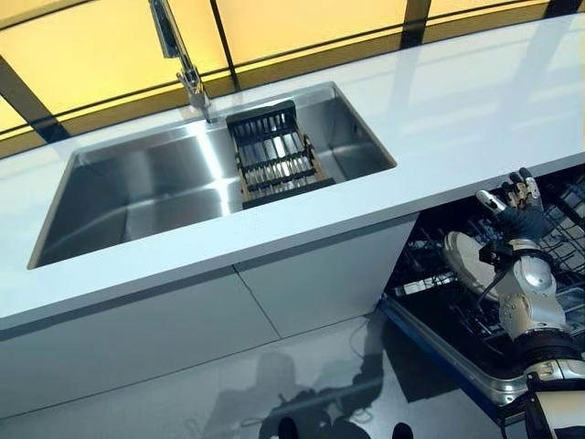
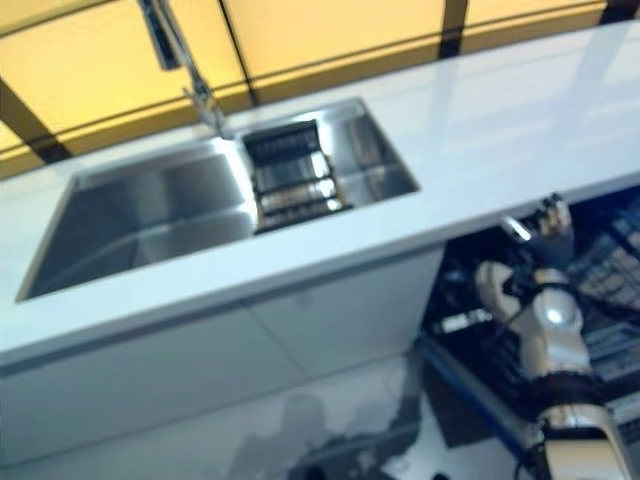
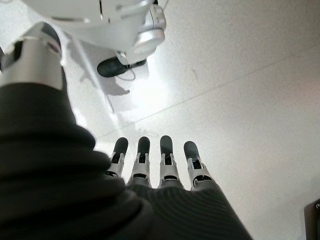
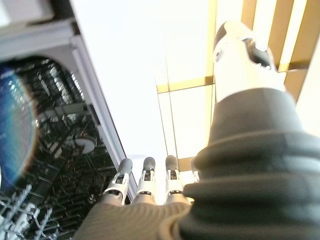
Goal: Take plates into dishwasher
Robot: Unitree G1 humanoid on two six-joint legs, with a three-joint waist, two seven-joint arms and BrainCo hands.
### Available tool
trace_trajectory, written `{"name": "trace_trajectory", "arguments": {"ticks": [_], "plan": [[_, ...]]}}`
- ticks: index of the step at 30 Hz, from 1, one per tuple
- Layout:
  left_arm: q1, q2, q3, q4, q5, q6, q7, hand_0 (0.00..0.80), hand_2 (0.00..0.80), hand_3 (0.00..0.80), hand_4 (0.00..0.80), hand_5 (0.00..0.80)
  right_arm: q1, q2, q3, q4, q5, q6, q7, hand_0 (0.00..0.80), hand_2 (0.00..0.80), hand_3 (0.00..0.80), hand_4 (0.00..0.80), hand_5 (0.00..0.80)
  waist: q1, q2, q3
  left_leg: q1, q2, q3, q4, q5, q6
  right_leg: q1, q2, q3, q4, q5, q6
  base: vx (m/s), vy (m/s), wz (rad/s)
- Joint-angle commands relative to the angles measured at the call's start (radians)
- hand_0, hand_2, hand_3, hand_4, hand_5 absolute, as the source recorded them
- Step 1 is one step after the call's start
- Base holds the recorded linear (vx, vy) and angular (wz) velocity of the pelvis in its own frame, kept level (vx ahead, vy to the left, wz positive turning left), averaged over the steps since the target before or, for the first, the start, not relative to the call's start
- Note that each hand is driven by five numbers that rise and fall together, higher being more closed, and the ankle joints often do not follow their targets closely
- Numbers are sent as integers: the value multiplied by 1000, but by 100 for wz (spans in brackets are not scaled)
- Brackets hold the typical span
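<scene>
A white plate [image 1: 464, 260] stands on edge in the open dishwasher's lower rack [image 1: 439, 306] at the lower right, under the countertop. My right hand [image 1: 512, 203] is open and empty, its fingers straight, raised just above and to the right of the plate near the counter's front edge. In the right wrist view its fingers [image 4: 146, 181] point past the counter edge, with the dark rack [image 4: 60, 130] beside them. My left hand [image 3: 150, 167] shows only in the left wrist view, fingers straight over the pale floor, holding nothing.
A steel sink [image 1: 146, 187] is set in the white countertop [image 1: 457, 110], with a black dish rack [image 1: 271, 155] inside and a tap [image 1: 183, 59] behind. White cabinet fronts [image 1: 183, 338] stand below. The pulled-out dishwasher door [image 1: 457, 361] juts over the floor.
</scene>
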Motion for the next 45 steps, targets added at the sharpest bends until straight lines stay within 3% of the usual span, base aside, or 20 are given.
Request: {"name": "trace_trajectory", "arguments": {"ticks": [1, 8, 10, 13, 15, 22, 34, 45], "plan": [[-21, 2, -52, 72, 32, 11, 6, 0, 0, 0, 0, 0, -112, -45, -17, 77, -32, -50, -61, 0, 0, 0, 0, 0, 50, 41, -55, 63, -4, 37, 7, -106, -47, -128, -63, 34, 144, -12, 24, -5, -2, -3], [-22, 5, -54, 68, 37, 7, -1, 0, 0, 0, 0, 0, -63, -45, -47, 154, -95, 24, -190, 0, 0, 0, 0, 0, 44, 33, -45, 71, 3, 46, 9, -108, -44, -124, -60, 34, 149, -4, 27, -13, -2, -8], [-28, 7, -53, 63, 35, 15, -1, 0, 0, 0, 0, 0, -50, -44, -53, 178, -123, 73, -249, 0, 0, 0, 0, 0, 40, 29, -43, 74, 4, 49, 9, -110, -43, -123, -58, 38, 149, -2, 28, 0, 0, 0], [-36, 7, -54, 51, 32, 28, 4, 0, 0, 0, 0, 0, -28, -53, -60, 247, -182, 222, -362, 0, 0, 0, 0, 0, 35, 23, -40, 76, 6, 55, 10, -111, -42, -124, -54, 45, 151, 1, 29, 0, 0, 0], [-40, 8, -58, 48, 31, 31, 5, 0, 0, 0, 0, 0, -16, -56, -58, 300, -184, 278, -430, 0, 0, 0, 0, 0, 35, 20, -34, 83, 9, 57, 12, -118, -41, -122, -53, 51, 157, 1, 33, 0, 0, 0], [-49, 13, -66, 45, 37, 31, 1, 0, 0, 0, 0, 0, 31, -14, -80, 367, -202, 363, -697, 0, 0, 0, 0, 0, 40, 19, -30, 83, 10, 62, 11, -116, -33, -125, -57, 50, 154, 10, 30, 10, 4, -3], [-60, 4, -87, 40, 8, 31, -14, 0, 0, 0, 0, 0, 71, 11, -82, 436, -150, 380, -729, 0, 0, 0, 0, 0, 42, 75, -3, 39, 1, 62, 15, -105, -31, -154, -66, 62, 157, -11, 20, -9, 35, -4], [-57, -11, -113, 13, -32, 8, -21, 0, 0, 0, 0, 0, 102, -14, -135, 518, -55, 339, -734, 0, 0, 0, 0, 0, 33, 151, 52, -20, -15, 65, 20, -84, -32, -203, -76, 79, 165, -21, 17, -36, 16, 3]]}}
